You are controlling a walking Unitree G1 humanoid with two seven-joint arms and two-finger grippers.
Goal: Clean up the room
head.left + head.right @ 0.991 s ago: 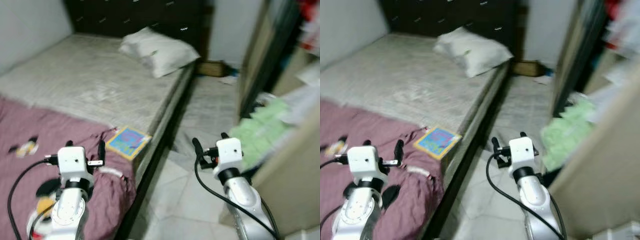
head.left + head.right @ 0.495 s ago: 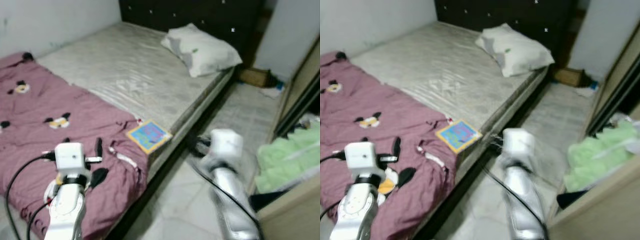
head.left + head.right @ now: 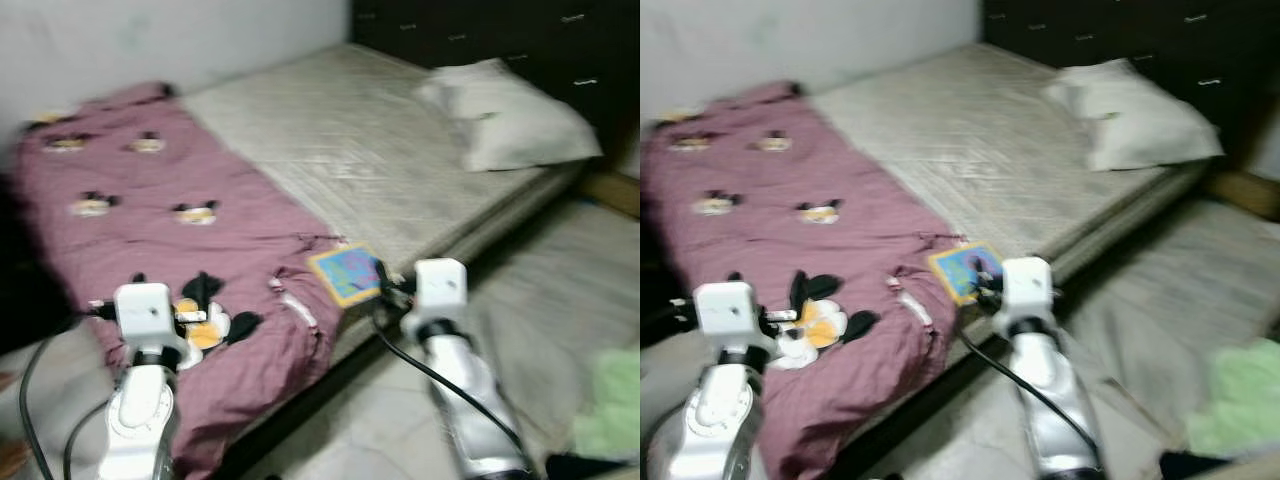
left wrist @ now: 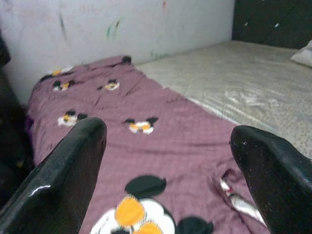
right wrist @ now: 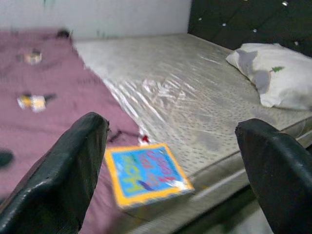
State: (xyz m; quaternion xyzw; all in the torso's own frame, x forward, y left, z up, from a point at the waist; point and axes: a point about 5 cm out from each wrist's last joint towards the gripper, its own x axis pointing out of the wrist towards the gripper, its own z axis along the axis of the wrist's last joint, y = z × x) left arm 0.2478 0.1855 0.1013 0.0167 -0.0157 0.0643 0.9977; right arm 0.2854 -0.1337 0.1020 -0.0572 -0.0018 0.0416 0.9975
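Both sets of jaws stood spread and empty. The right gripper (image 5: 170, 161) faced a colourful book (image 5: 146, 173) lying at the edge of the bed (image 3: 330, 150), beside the rumpled maroon blanket (image 3: 190, 250); the left gripper (image 4: 170, 161) hovered over that blanket. The robot seemed to be turning left; next, probably turning further left, past the book. No containers were visible.

Head views blurred throughout; edges of all items soft. Right claw (image 3: 385, 283) lies in front of the book (image 3: 344, 274), covering its near corner; finger spacing indistinct there. Print on book cover (image 5: 146, 173) not legible. Green heap (image 3: 611, 405) cut off by the frame edge, identity unclear. Pillow (image 5: 274, 74) cut by the frame edge in the right wrist view.
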